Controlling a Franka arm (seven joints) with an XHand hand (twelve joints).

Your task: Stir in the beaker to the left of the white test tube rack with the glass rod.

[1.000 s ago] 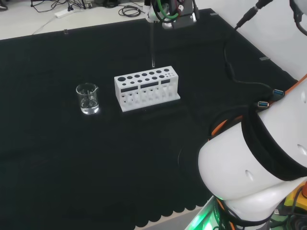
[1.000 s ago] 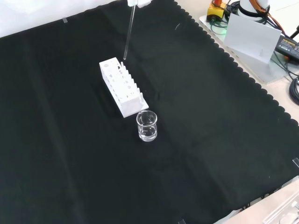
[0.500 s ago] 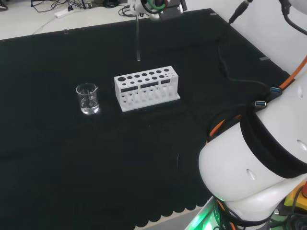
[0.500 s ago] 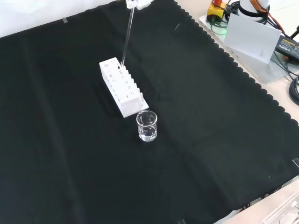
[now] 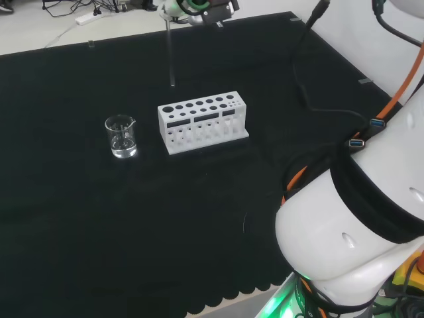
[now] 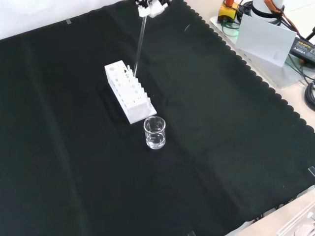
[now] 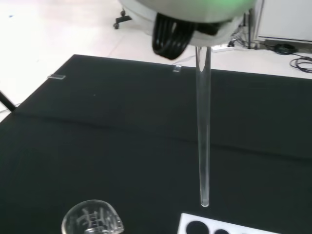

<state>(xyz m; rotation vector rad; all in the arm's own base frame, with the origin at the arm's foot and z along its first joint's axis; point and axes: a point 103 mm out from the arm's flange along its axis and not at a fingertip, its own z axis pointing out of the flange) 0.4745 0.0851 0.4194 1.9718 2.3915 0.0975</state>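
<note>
Black cloth (image 5: pixel 99 232) covers my whole bench, scalloped edge at the near side in the head view. Pale floor and loose cables (image 5: pixel 106 6) lie beyond the far edge; my own big white arm link (image 5: pixel 351 232) sits at the head view's lower right. In the front view a grey box (image 6: pixel 266 37) stands off the cloth at upper right.

White test tube rack (image 5: pixel 202 122) stands mid-cloth, long side facing the head camera. Small clear beaker (image 5: pixel 121 136) stands upright just left of it in the head view, apart from the rack; in the front view it stands nearer the camera than the rack's end.

My hand (image 6: pixel 151 7) is at the front view's top edge, fingers closed on the top of the glass rod (image 5: pixel 171 56). The rod hangs roughly upright in the air, tip above and behind the rack's left end in the head view, clear of the holes. The beaker is lower and to the left of the rod tip, well apart from my hand. In the wrist view the rod tip hangs right of the beaker rim, just above the rack corner.
</note>
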